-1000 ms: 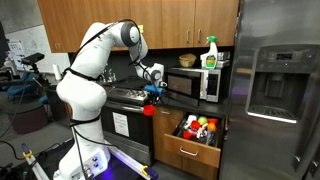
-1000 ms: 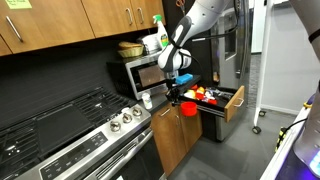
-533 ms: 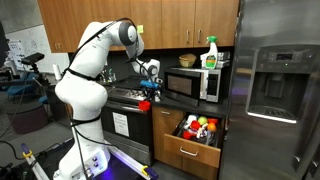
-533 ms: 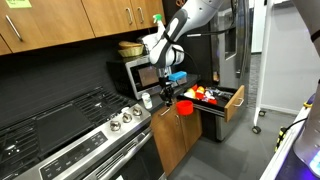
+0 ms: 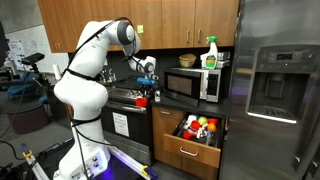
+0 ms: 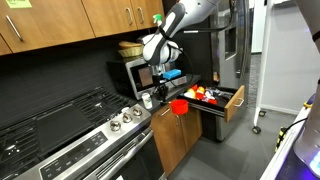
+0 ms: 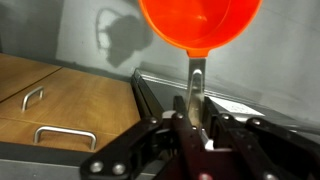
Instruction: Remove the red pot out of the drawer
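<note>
Pinching the red pot (image 6: 179,106) by its handle (image 7: 196,80), the gripper (image 7: 193,112) is hanging left of the drawer (image 6: 233,103); set-down is pending.

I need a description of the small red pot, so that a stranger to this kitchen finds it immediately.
Find the steel microwave; beside it the robot's gripper hangs in mid-air. The small bright red pot dangles from its jaws by a thin metal handle, unlike the colourful toys lying inside the open brown wooden drawer.
</note>
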`<state>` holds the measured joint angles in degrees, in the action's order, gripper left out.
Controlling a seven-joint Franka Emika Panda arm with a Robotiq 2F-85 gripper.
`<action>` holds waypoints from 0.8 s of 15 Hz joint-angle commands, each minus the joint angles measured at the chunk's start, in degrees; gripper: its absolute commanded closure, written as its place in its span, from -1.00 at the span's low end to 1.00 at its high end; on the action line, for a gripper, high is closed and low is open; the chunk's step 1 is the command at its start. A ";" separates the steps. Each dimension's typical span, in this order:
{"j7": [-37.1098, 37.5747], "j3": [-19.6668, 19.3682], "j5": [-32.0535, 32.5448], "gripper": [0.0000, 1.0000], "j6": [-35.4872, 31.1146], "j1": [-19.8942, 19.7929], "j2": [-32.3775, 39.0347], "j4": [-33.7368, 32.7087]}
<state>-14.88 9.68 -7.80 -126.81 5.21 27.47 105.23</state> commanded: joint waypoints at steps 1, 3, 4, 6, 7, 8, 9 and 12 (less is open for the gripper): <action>0.72 0.59 0.70 0.90 1.54 0.80 -1.24 -0.60; 0.80 0.72 0.79 0.90 1.62 1.12 -0.93 -0.99; 0.80 0.71 0.81 0.90 1.55 1.23 -0.85 -1.08; 0.67 0.74 0.67 0.90 1.58 1.27 -0.75 -1.31; 0.60 0.79 0.60 0.90 1.52 1.29 -0.69 -1.46; 0.62 0.80 0.59 0.90 1.43 1.32 -0.64 -1.60; 0.48 0.82 0.57 0.90 1.34 1.28 -0.60 -1.64; 0.38 0.85 0.67 0.90 1.22 1.35 -0.49 -1.83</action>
<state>-14.89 10.34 -7.80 -126.61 6.43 27.40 104.03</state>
